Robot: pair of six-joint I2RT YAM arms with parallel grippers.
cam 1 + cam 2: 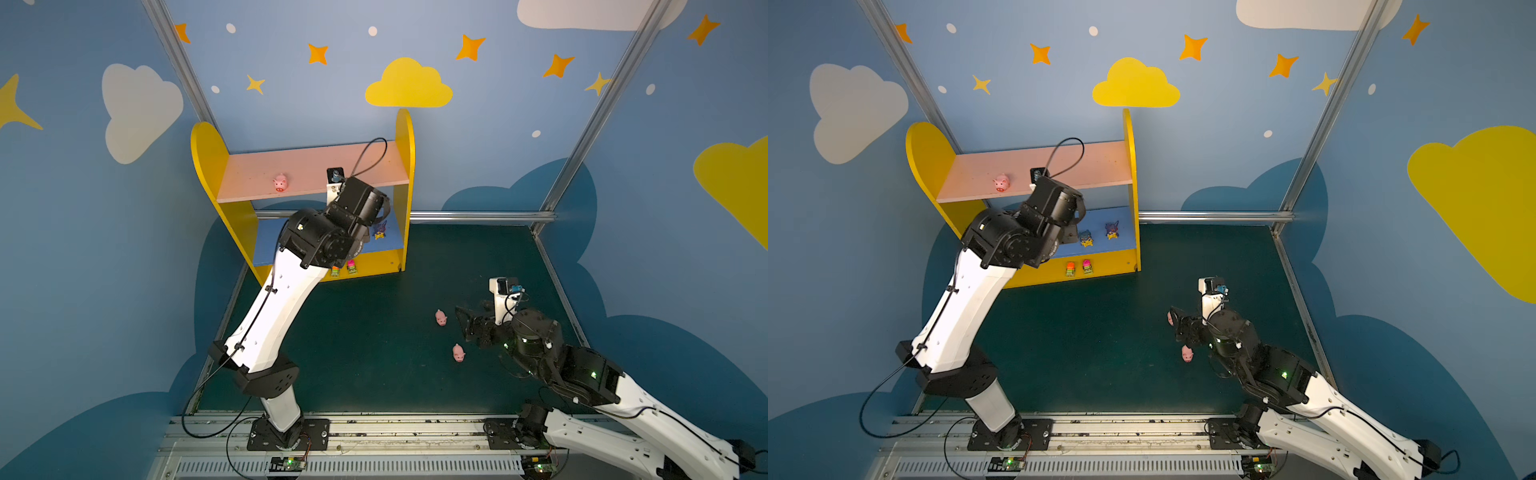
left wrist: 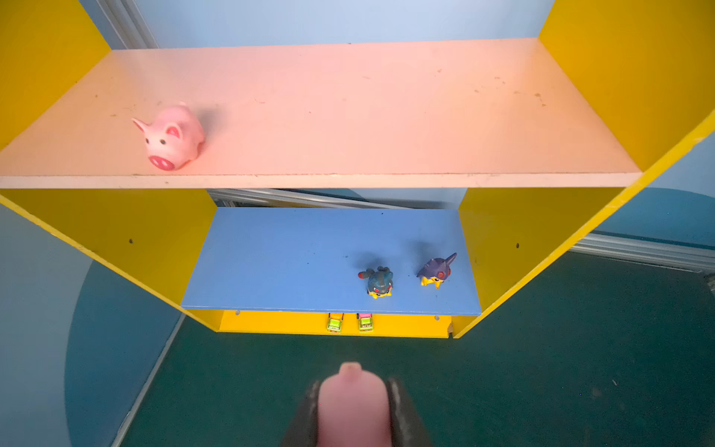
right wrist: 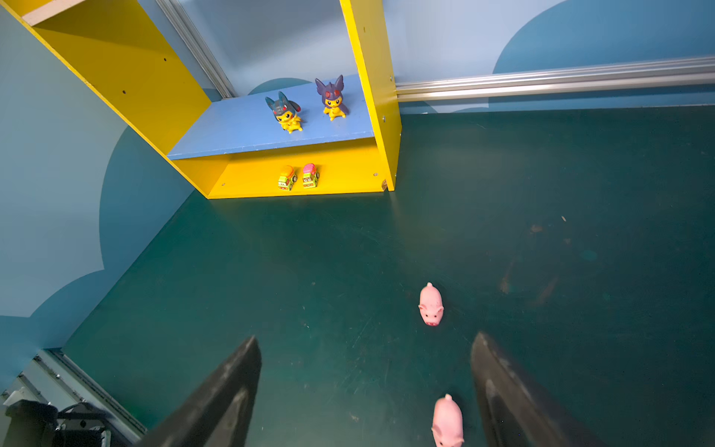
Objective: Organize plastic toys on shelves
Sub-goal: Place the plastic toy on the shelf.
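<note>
Pink plastic marks the unfinished part of the job: of four pigs, only one is shelved. The shelves (image 1: 405, 166) stand against the back wall, upper centre-left in both top views. Status by level:

- Yellow base (image 3: 348, 182): the orange-topped car (image 3: 287, 178) and the pink-topped car (image 3: 310, 175) sit side by side. This level reads as finished.
- Blue lower board (image 2: 290, 263): the blue-headed figure (image 2: 380, 281) and the purple-headed figure (image 2: 437, 271) stand upright, near each other and not touching. This level also reads as finished.
- Pink upper board (image 1: 257, 170): the shelved pig (image 1: 280, 183) sits close to the front edge, on the left half of the board.

In transit: the left fingers (image 2: 400, 406) pinch the held pig (image 2: 353, 402) by its flanks. It hangs in front of the shelves, over the tabletop (image 1: 374, 340) and short of the pink board's front edge. In the top views the left arm's wrist (image 1: 361, 199) hides it.

Outstanding: the farther pig (image 1: 441, 318) and the nearer pig (image 1: 459, 353) lie on the tabletop, lower right of centre, near each other and apart. The right fingers (image 3: 232, 387) are spread wide and hold nothing. The nearer pig shows between them in the right wrist view, with no contact visible.

Assessment: five of eight toys are placed, a sixth needs only carrying in and releasing, and two need fetching. Sorting by kind suggests all the pigs belong on the pink board, which has ample bare room to the right of the shelved pig.
</note>
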